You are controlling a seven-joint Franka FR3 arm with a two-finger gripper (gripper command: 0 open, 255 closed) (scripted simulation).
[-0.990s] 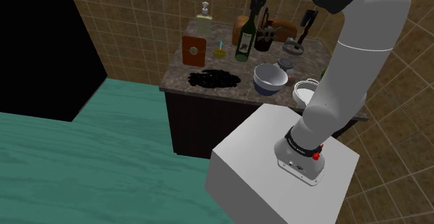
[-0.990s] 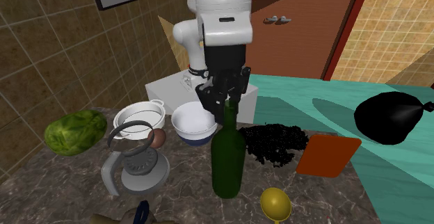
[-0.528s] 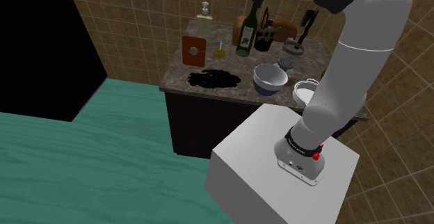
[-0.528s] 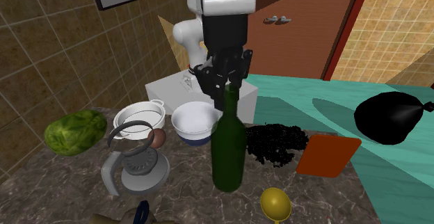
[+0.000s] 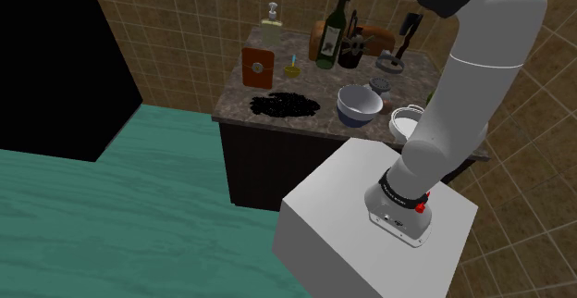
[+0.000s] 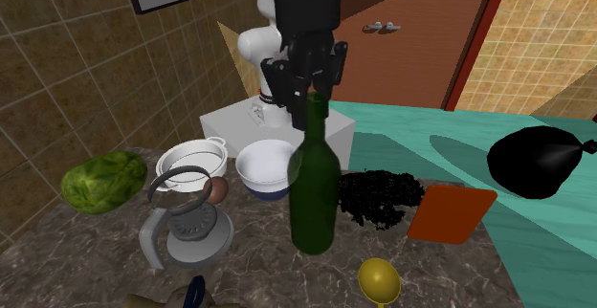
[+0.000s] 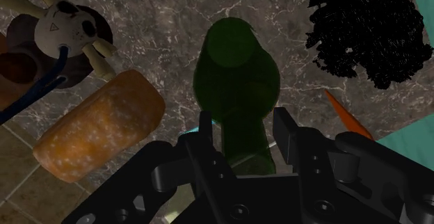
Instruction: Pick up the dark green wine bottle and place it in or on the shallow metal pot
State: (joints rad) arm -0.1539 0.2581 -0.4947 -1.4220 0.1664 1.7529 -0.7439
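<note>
Marbled counter (image 6: pixel 77 249) below tiled walls: my gripper (image 6: pixel 311 91) has its 2 fingers (image 7: pixel 288 136) clamped on the neck of the green bottle (image 6: pixel 314 191), so it hangs upright for carrying, near the white pot (image 6: pixel 196 161) but not yet over it.

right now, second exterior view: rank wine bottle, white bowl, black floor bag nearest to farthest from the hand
1. wine bottle: neck clasped in the hand.
2. white bowl: on the counter, lower, toward the view's left.
3. black bag: on the teal floor, far right.
</note>
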